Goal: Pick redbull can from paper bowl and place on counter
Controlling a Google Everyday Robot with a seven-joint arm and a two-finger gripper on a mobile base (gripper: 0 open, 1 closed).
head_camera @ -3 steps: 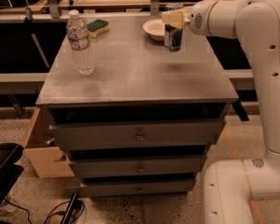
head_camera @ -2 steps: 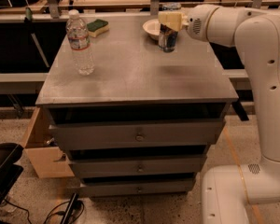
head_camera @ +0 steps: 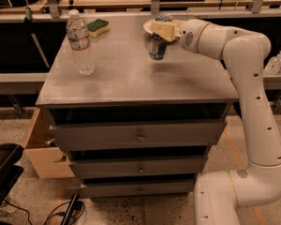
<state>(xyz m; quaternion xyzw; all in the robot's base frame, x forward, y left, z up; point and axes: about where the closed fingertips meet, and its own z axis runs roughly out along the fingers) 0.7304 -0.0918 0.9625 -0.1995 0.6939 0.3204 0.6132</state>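
Note:
The redbull can (head_camera: 157,48) is blue and silver and is held upright in my gripper (head_camera: 162,30), whose cream fingers are shut around its upper half. The can hangs just in front of the white paper bowl (head_camera: 148,26), over the grey metal counter (head_camera: 131,74) near its back edge. I cannot tell whether the can's base touches the counter. The gripper and can hide most of the bowl. My white arm reaches in from the right.
A clear water bottle (head_camera: 79,43) stands on the counter's left side. A green-and-yellow sponge (head_camera: 97,27) lies at the back left. Three drawers (head_camera: 139,137) sit below the counter. A wooden table stands behind, and an open box (head_camera: 40,149) at lower left.
My gripper has moved left and toward the counter's front with the can in it, carrying it from beside the bowl to just in front of it.

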